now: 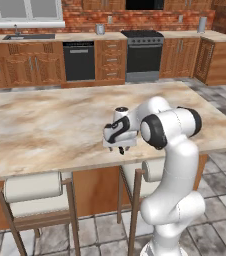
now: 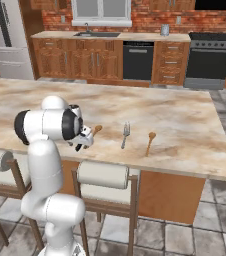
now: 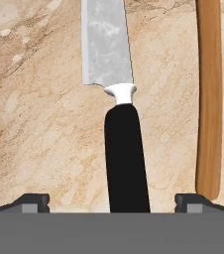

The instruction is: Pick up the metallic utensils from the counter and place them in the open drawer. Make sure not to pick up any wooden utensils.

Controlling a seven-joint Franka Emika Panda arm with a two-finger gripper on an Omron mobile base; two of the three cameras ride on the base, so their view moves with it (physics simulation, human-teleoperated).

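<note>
In the hand view a knife (image 3: 125,149) with a black handle and a silver blade lies on the marbled counter (image 3: 39,124), pointing away from me. My gripper (image 3: 116,201) hangs open just above its handle, one fingertip on each side and apart from it. A brown wooden handle (image 3: 208,99) lies parallel to the knife on its right. From the base the gripper (image 1: 120,148) (image 2: 81,144) hovers low near the counter's front edge. A grey metal fork (image 2: 125,134) lies further right, then a wooden spoon (image 2: 150,141). The open drawer is out of view.
A wooden utensil's end (image 2: 96,130) pokes out beside the hand. Cushioned stools (image 1: 35,192) (image 2: 105,176) stand against the island's near side below the gripper. Cabinets, a sink, a dishwasher and a stove (image 1: 144,55) line the far brick wall.
</note>
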